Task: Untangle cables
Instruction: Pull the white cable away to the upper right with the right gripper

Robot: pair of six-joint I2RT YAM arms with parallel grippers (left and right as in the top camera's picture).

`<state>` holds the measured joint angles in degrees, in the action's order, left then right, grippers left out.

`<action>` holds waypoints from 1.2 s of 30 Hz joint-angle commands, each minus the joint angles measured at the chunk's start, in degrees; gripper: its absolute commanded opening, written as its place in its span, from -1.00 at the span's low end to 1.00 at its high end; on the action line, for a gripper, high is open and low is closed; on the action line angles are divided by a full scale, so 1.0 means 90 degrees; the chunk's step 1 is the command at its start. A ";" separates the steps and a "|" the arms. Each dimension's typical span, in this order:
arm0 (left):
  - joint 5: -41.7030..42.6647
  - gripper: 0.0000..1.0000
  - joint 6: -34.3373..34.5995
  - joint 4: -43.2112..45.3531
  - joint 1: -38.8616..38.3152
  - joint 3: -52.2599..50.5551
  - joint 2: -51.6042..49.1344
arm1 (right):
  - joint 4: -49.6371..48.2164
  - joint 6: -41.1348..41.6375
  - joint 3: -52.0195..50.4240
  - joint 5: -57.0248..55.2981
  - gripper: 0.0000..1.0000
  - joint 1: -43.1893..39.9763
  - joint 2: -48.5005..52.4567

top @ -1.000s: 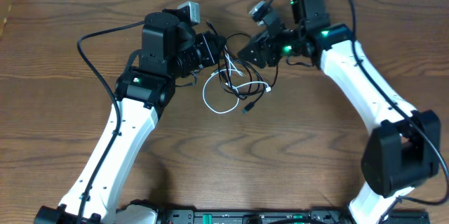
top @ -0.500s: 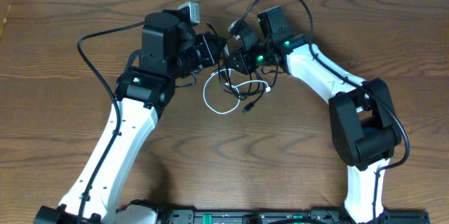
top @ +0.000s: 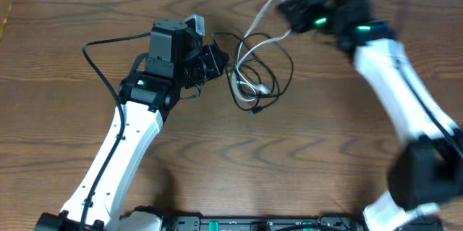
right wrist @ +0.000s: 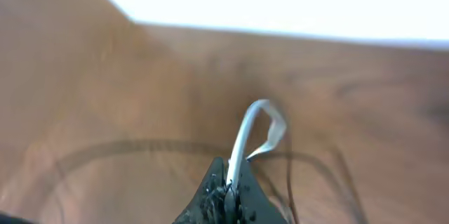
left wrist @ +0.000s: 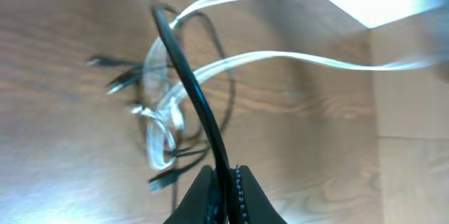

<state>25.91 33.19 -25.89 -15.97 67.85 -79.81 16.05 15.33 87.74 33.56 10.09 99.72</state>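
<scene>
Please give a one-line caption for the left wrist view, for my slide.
Left gripper shut on the black cable, with white cable strands crossing behind.

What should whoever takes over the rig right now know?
Left gripper: fingers shut on the black cable.
Right gripper: fingers shut on the white cable, up near the far edge of the table. The arm is blurred in the overhead view.
Cables: white strands run from the right gripper down to the tangle beside the left gripper. Black loops lie around it on the table.
Done: each arm holds one cable, and the white one is drawn out.
Left: the cables cross at the tangle. Pull them fully apart and lay them down separately.
</scene>
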 commanded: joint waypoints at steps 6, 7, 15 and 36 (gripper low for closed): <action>-0.1751 -0.85 0.0007 -0.1095 -0.0010 0.0070 0.0049 | -0.0002 0.1338 0.0085 -0.0964 -0.97 -0.1654 -0.2132; -0.1892 -0.85 0.0007 -0.1192 -0.0010 0.0070 0.0049 | -0.0015 0.1343 0.0085 -0.1005 -0.97 -0.1804 -0.2237; -0.2662 -0.85 0.0000 -0.1579 -0.0010 0.0070 0.0049 | 0.0012 0.1343 0.0085 -0.1071 -0.97 -0.2946 -0.2504; -0.2674 -0.85 -0.0012 -0.1586 -0.0010 0.0070 0.0049 | -0.3927 0.3198 0.0092 -0.0019 -0.98 -0.3245 -0.2613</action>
<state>2.81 33.17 -40.10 -15.97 67.85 -79.81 -15.33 35.55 88.03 30.35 -18.90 77.80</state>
